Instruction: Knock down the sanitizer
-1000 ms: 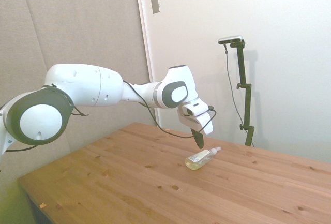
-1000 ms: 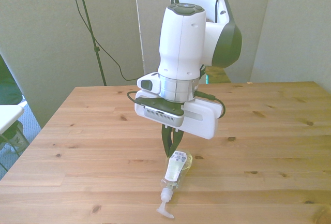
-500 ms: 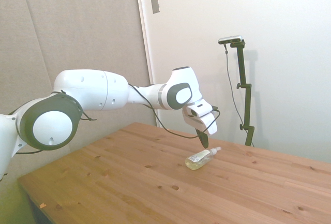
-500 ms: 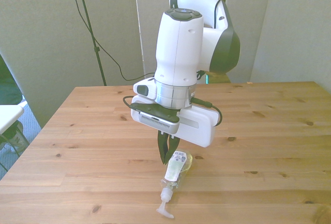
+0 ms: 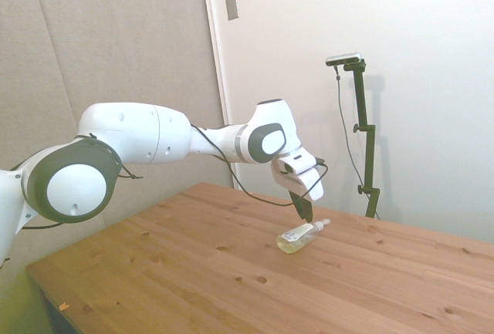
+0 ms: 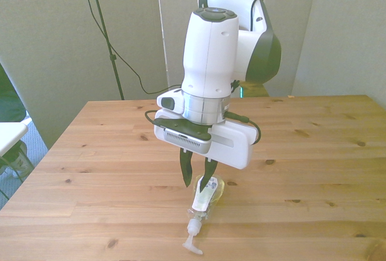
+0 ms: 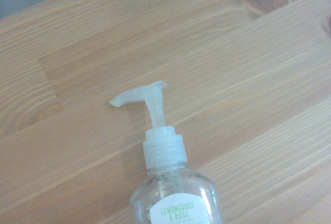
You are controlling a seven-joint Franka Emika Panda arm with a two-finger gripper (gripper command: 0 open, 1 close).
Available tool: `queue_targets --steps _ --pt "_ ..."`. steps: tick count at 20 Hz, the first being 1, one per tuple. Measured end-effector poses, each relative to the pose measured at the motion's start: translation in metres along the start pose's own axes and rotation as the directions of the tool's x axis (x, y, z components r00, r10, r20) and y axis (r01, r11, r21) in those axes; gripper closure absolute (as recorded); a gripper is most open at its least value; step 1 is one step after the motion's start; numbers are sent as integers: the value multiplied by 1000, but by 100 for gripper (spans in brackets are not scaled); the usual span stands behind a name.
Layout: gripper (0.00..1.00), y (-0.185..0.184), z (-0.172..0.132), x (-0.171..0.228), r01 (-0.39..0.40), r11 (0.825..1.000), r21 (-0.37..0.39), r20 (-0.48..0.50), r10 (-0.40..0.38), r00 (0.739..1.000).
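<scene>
Sanitizer [image 6: 204, 199]: lying on its side on the table [image 6: 90, 170], pump nozzle toward the near edge in the front view, yellowish liquid pooled at the base end; white label facing up.
Gripper [image 6: 196, 173]: directly above the sanitizer's base end, fingers spread apart, holding nothing; tips just over the bottle, contact not clear.
Task state: judged done, bottle already flat.
Risk, rolling: round body on bare wood; a brush from a fingertip while lifting away could roll it or spin it about the base.
Risk, nozzle: pump head [image 7: 138, 95] near the table's near edge in the front view; a push along the bottle's length could slide it toward that edge and off.
Risk, snagging: open fingers straddling the base could catch the bottle if dropped or closed.
Open room: bare wood on both sides of the sanitizer and behind it toward the arm; straight up from the bottle looks freest.
</scene>
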State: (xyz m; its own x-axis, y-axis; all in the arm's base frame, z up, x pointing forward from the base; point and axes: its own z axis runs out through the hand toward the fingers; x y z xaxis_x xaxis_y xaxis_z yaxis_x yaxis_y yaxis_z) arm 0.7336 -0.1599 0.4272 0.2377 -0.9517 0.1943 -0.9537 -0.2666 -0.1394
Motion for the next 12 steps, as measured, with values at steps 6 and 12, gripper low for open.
queue_targets --steps 6,12 --pt "0 7 -25 -21 30 1000 8 19 -30 999" --pt "0 25 -46 -54 74 997 -3 50 -74 996"
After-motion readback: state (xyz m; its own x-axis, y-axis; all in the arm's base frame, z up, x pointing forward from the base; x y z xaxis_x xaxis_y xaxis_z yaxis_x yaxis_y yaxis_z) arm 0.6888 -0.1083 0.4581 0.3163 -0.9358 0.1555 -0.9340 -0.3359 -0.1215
